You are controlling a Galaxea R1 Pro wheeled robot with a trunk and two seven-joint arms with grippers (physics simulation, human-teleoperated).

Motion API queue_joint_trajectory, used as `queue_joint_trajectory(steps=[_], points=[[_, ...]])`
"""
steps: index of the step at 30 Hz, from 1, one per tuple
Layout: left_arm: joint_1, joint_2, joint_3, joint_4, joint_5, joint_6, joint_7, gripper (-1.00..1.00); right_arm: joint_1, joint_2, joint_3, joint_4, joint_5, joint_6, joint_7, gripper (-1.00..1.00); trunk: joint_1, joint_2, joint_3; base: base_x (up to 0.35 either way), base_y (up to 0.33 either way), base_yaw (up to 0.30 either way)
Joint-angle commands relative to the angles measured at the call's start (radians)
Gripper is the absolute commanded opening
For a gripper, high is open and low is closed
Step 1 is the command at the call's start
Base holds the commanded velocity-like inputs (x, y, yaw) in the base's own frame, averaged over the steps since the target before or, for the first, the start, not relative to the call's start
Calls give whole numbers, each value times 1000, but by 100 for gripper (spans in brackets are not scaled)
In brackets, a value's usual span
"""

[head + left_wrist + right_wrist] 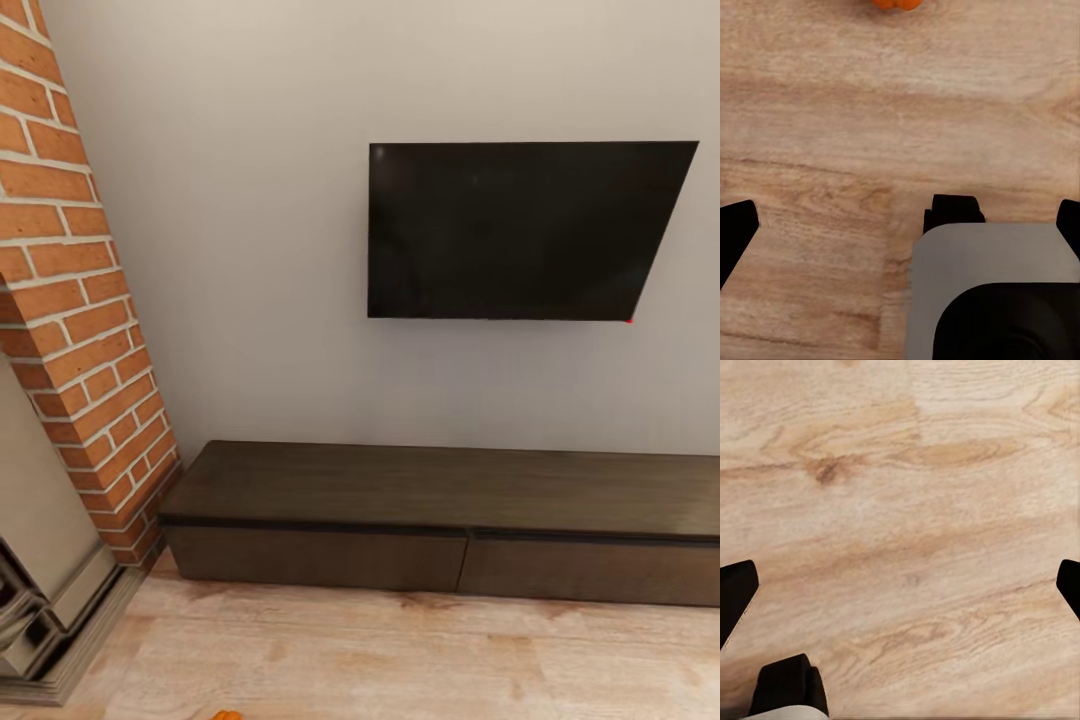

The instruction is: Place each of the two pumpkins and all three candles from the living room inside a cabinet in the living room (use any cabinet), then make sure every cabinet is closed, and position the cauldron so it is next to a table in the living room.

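Both end effectors, left (900,225) and right (900,585), hang spread and empty over the floor (400,650). A pumpkin (226,715) lies at six o'clock; the cabinet (420,500) beyond, at twelve, is closed, awaiting loading.

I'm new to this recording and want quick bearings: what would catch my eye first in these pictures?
A large black TV hangs on the pale wall, above a long, low dark brown cabinet whose drawer fronts look shut. To the left rises a red brick chimney over the grey fireplace. On the wooden floor an orange pumpkin peeks in at the head view's bottom edge; both grippers hang open over bare boards.
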Motion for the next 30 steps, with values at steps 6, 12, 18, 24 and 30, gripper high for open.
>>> queue_joint_trajectory(steps=[6,12,18,24,30], points=[[-1,0,-8,1,10,-2,-3,100,-1,-2,7,3,-9,-4,-7,100,0,0,-1,0,232,0],[-1,0,-8,1,11,-2,-3,100,-1,-4,7,3,-12,-4,-5,100,0,0,-1,0,86,0],[-35,-4,11,23,-4,31,-37,100,-36,30,8,-31,-4,31,-39,100,0,0,-1,0,0,0],[-69,-2,-10,21,11,31,-14,100,-70,29,7,-9,-5,42,-16,100,0,0,-1,0,0,0],[-49,-4,-13,21,8,-3,-2,100,-62,17,6,5,-7,8,-8,100,0,0,-1,0,0,0]])
